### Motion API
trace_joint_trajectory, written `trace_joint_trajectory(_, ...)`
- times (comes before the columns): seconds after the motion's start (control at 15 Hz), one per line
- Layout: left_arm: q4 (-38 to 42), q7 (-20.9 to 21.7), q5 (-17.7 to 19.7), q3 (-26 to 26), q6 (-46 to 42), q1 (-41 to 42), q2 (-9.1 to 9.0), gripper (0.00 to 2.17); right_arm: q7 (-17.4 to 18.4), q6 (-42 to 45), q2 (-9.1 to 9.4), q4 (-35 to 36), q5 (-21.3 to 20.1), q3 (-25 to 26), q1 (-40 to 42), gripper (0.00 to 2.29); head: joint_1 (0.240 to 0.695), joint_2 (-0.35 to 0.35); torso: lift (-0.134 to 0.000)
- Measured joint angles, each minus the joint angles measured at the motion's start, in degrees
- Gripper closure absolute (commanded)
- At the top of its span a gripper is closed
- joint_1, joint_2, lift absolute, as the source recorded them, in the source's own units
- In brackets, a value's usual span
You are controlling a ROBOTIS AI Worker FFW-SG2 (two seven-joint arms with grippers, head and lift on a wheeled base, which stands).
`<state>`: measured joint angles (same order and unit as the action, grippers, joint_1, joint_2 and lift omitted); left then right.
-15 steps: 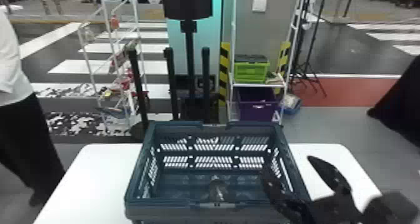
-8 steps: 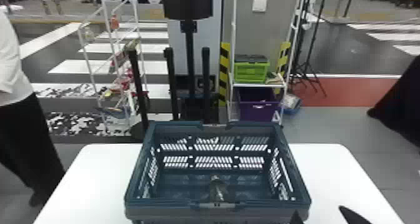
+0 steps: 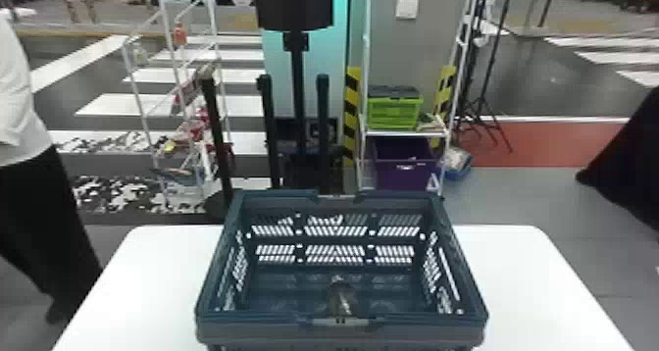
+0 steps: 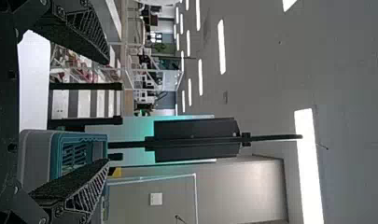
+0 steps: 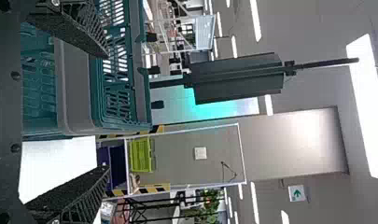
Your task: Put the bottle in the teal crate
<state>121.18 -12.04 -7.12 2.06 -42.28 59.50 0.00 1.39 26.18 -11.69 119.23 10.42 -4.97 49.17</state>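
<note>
The bottle [image 3: 342, 300] is inside the teal crate [image 3: 417, 331] on the worktop [image 3: 147, 281]; left gripper [image 4: 106, 112] and right gripper [image 5: 107, 112] have their jaws apart.

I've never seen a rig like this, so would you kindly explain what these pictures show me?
This is a robot with two black arms, each ending in a gripper of two flat fingers. The head view comes from a camera on its head, looking forward and down. Each wrist view comes from that arm's own camera and lies on its side, with the fingers entering from the left edge. On the white table stands the teal crate, and inside it, by the near wall, is what looks like the bottle. The left gripper and right gripper are both open and hold nothing. Behind are shelves with a green crate.
</note>
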Motion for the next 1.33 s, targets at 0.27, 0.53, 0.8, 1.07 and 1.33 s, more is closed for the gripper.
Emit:
trace_joint_trajectory(0.27, 0.29, -0.29, -0.4, 0.46, 0.02, 0.29, 0.0, 0.14, -0.08, 0.91, 0.0, -0.18, 0.38, 0.33, 0.79, 0.03, 0.499, 0.0, 0.0)
trace_joint_trajectory(0.53, 0.4, -0.39, -0.68, 0.54, -0.24, 0.73, 0.0, 0.14, -0.13, 0.93, 0.01, 0.01, 0.47, 0.42, 1.4, 0.03, 0.499, 0.0, 0.0)
trace_joint_trajectory(0.8, 0.7, -0.44, -0.88, 0.52, -0.45, 1.21, 0.13, 0.14, -0.08, 0.76, 0.01, 0.51, 0.47, 0.45, 2.05, 0.03, 0.499, 0.0, 0.0)
trace_joint_trajectory(1.07, 0.6, -0.44, -0.96, 0.53, -0.64, 1.32, 0.3, 0.14, -0.08, 0.0, 0.06, 1.2, 0.47, 0.66, 2.62, 0.03, 0.499, 0.0, 0.0)
trace_joint_trajectory(1.33, 0.51, -0.44, -0.96, 0.5, -0.53, 1.25, 0.49, 0.14, -0.08, -0.78, 0.09, 1.36, 0.47, 0.67, 2.77, 0.03, 0.499, 0.0, 0.0)
